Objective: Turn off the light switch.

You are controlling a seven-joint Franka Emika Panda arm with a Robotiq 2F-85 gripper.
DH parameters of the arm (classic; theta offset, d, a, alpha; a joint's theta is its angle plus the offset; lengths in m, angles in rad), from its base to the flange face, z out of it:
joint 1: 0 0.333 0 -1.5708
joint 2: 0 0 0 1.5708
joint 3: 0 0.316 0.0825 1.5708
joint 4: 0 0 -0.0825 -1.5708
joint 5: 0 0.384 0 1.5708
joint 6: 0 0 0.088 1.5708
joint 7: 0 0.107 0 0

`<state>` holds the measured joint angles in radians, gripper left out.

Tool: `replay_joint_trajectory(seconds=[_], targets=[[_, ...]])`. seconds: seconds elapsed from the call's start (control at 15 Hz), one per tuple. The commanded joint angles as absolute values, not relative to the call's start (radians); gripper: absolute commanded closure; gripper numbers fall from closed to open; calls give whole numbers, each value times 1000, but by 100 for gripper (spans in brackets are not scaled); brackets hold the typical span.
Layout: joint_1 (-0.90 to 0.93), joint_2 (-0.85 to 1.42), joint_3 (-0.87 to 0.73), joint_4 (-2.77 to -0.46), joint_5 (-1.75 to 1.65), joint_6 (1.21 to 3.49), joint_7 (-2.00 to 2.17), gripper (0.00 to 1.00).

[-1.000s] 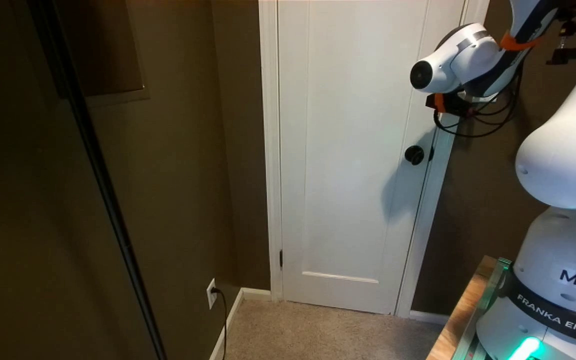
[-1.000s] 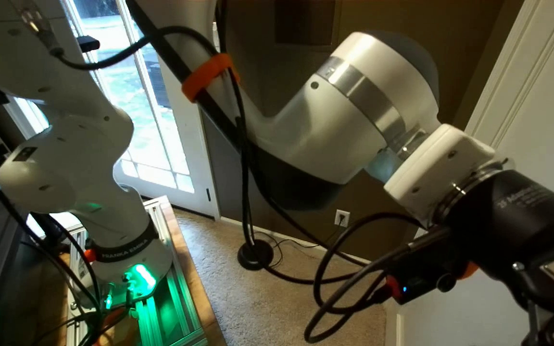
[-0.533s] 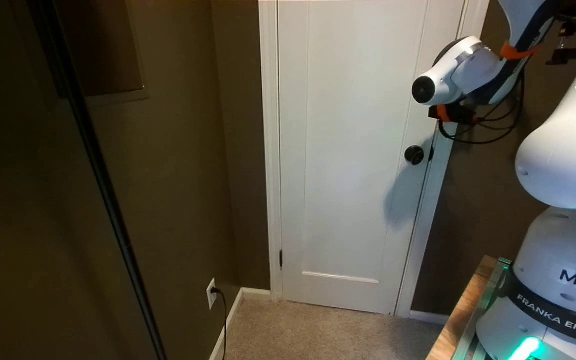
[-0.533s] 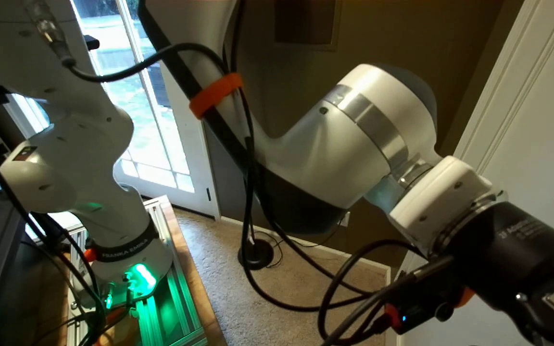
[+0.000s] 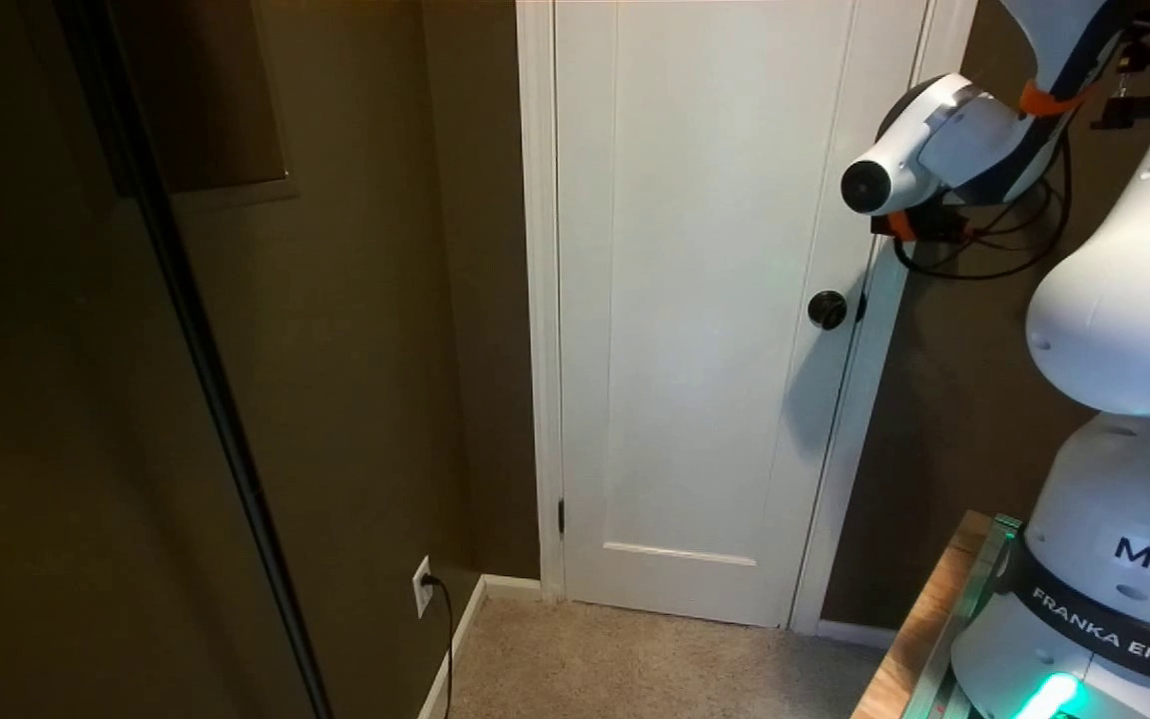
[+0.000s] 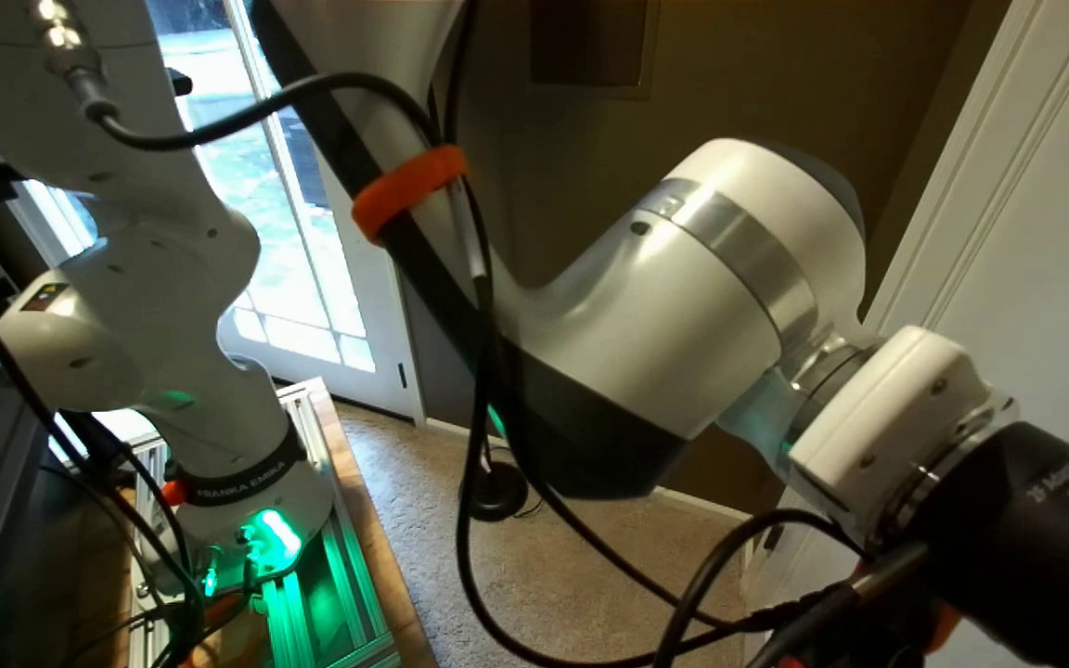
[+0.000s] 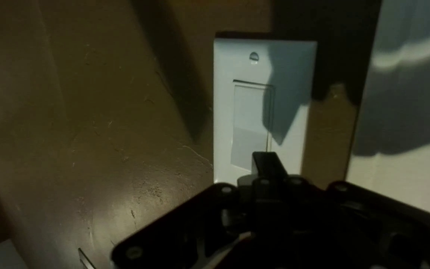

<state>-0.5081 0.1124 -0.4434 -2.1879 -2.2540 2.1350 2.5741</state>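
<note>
Switch (image 7: 248, 112): one, on brown wall (image 7: 106, 93), near white trim (image 7: 401, 179)
Gripper (image 7: 264, 158): one, jaws pressed together, covering one end of switch in wrist view; contact unclear
White door (image 5: 695, 320): one; one dark knob (image 5: 828, 310)
Glass door (image 6: 312, 278): one
Outlet (image 5: 420, 596): one, one cord (image 5: 449, 639) plugged in
Carpet (image 5: 635, 659): beige

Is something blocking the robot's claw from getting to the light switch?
Nothing that I can see. In the wrist view, the claw shows right in front of the bottom of the light switch. A shadow falls on part of it, but shadows don't block.
</note>
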Motion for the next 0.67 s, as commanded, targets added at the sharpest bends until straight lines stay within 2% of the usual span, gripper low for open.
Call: replay_joint_trajectory(seconds=[0.0,0.6], targets=[[-530,142,-457,-2154,-2318,2175,2593,100],[-560,165,-464,-2130,-2409,2201,2594,100]])
